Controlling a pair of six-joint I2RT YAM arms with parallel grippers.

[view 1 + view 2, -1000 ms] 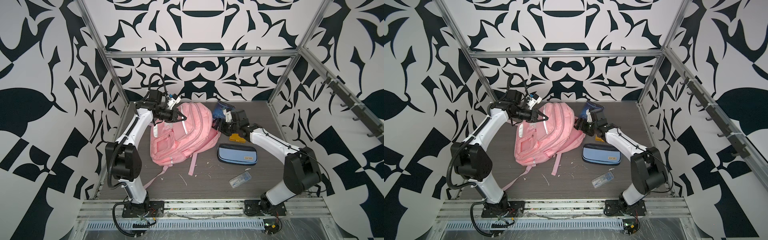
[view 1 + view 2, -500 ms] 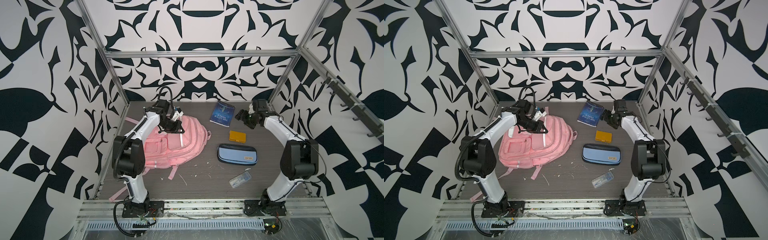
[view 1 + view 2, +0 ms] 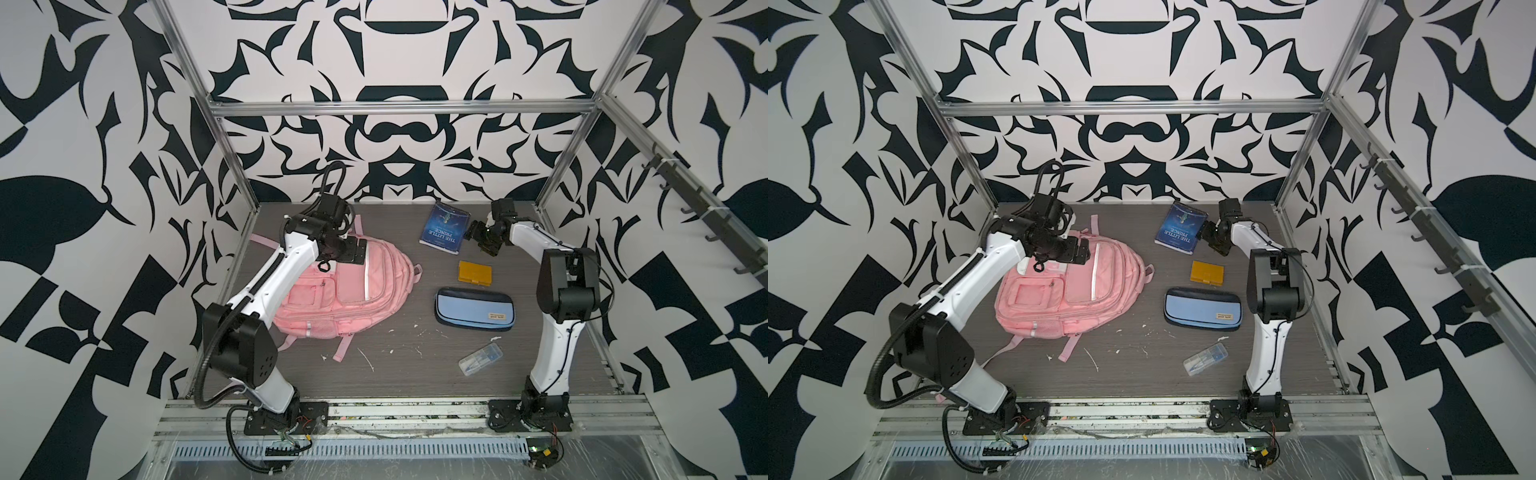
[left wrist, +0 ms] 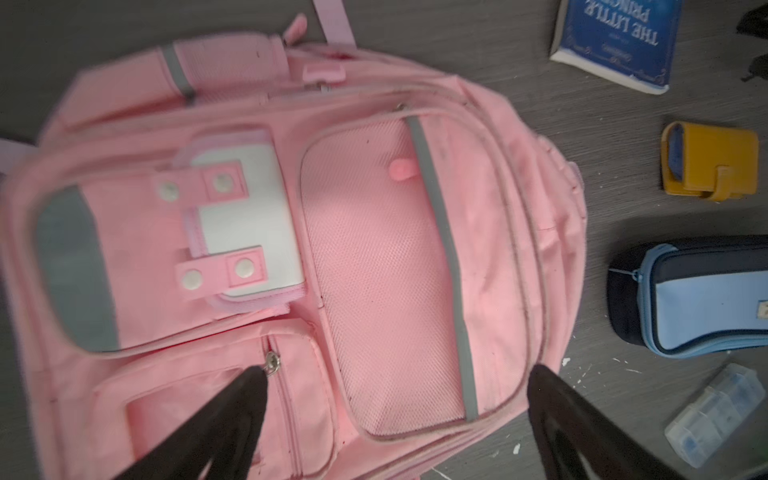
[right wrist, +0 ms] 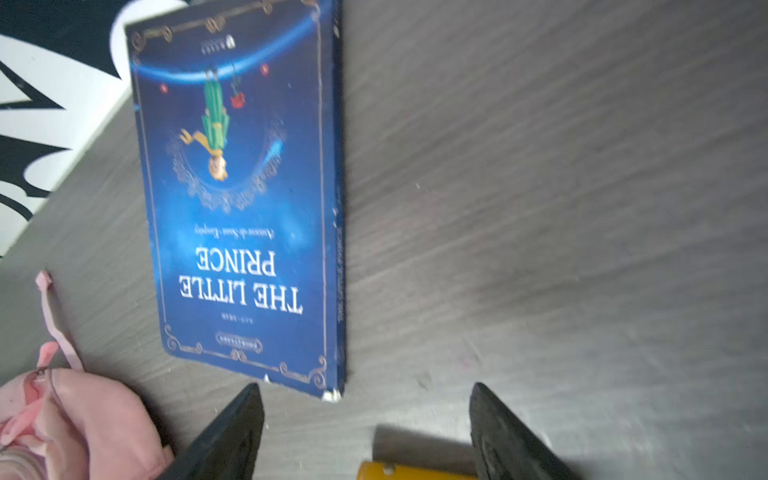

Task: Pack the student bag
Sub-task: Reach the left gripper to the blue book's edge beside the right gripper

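student bag [image 3: 353, 299]: flat, by left edge of table [image 3: 415, 374].
left gripper [image 4: 397, 372]: over student bag, spread wide, empty.
right gripper [image 5: 365, 386]: beside book [image 5: 237, 199], back edge, spread, empty.

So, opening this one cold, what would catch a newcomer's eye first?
The big pink student bag lying flat on the left of the table, with the left claw open over it. Next, the blue book at the back, the right claw open beside it, and the light-blue pencil case nearer the front.
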